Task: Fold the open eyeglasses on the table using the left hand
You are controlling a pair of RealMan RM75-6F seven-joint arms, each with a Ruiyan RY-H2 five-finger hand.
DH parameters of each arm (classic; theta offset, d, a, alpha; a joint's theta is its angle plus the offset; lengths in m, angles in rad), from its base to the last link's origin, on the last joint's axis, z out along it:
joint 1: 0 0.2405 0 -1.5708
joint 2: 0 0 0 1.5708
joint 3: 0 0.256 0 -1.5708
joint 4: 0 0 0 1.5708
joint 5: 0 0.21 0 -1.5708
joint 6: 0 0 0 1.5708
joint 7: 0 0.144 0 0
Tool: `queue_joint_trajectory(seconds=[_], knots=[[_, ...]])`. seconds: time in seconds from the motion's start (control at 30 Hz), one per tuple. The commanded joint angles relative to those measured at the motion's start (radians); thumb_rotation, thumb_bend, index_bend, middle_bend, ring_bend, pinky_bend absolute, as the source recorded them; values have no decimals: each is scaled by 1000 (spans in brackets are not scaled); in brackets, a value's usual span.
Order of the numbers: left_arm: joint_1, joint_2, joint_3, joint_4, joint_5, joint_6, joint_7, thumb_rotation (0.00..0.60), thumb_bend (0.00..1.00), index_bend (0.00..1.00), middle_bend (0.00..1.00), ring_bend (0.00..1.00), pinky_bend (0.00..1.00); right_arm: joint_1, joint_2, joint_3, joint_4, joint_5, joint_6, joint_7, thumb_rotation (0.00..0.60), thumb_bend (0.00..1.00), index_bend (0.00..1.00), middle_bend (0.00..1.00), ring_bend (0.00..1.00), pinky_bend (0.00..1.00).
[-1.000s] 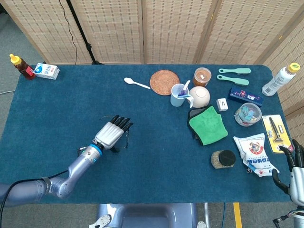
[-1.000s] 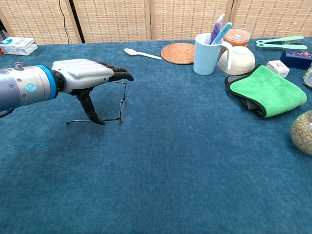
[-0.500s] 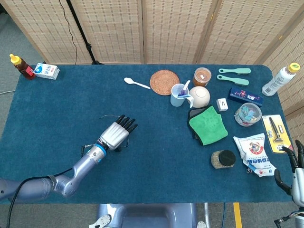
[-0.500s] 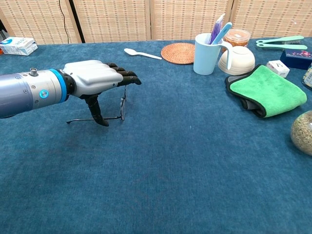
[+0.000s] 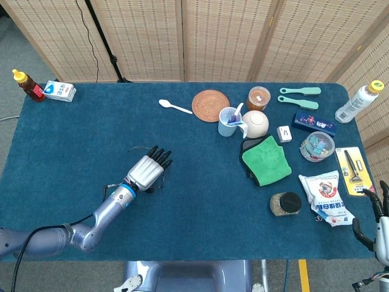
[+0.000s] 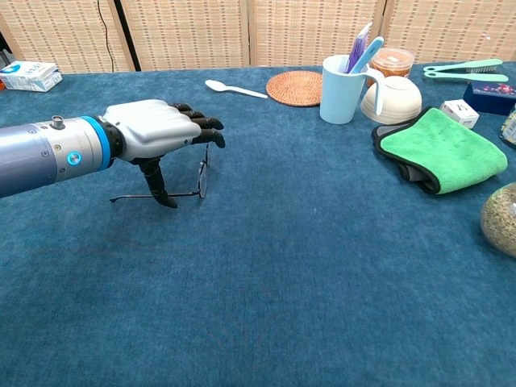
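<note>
The thin black wire eyeglasses (image 6: 201, 174) stand open on the blue table (image 6: 306, 266), left of centre, lenses upright and temples pointing left. My left hand (image 6: 153, 129) hovers palm down over them, its fingers (image 6: 203, 124) stretched above the front frame. Its thumb (image 6: 158, 184) points down and touches the near temple (image 6: 129, 199) close to the cloth. In the head view the left hand (image 5: 146, 171) covers most of the eyeglasses (image 5: 137, 148). My right hand (image 5: 381, 220) shows at the lower right edge, off the table, fingers apart and holding nothing.
A white spoon (image 5: 175, 107), a round woven coaster (image 5: 210, 104), a blue cup (image 6: 341, 78) and a white bowl (image 6: 392, 98) stand at the back. A green cloth (image 6: 442, 147) lies on the right. A milk carton (image 5: 59, 90) sits far left.
The left hand slid a little forward over the glasses, then eased back; its fingertips now dip slightly toward the front frame. The glasses stay in place.
</note>
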Motion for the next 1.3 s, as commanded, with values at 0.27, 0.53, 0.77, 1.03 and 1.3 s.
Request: queue_joint_trajectory(seconds=[0.27,0.53,0.77,1.03,1.3], knots=[[1,-10,14,16,-4,1,8,514,95,293,0,0,0,0,1,1,-2,1,-2,-3,600,427,178,0,0,0],[12,-11,16,17,17,24,-15,583,102,488,0,0,0,-2,-1,-1,-3,2,-6,0,600,427,178,0,0,0],[20,-2,21,-3,22,27,-24,589,102,535,0,0,0,-1,-1,-1,-2,3,-11,4,600,427,178,0,0,0],[19,-2,11,-40,4,32,-15,587,102,607,0,0,0,-2,-3,-1,2,3,-12,13,600,427,181,0,0,0],[6,-16,-7,-51,-28,34,3,589,103,303,0,0,0,-7,-2,-2,7,5,-8,23,600,428,181,0,0,0]])
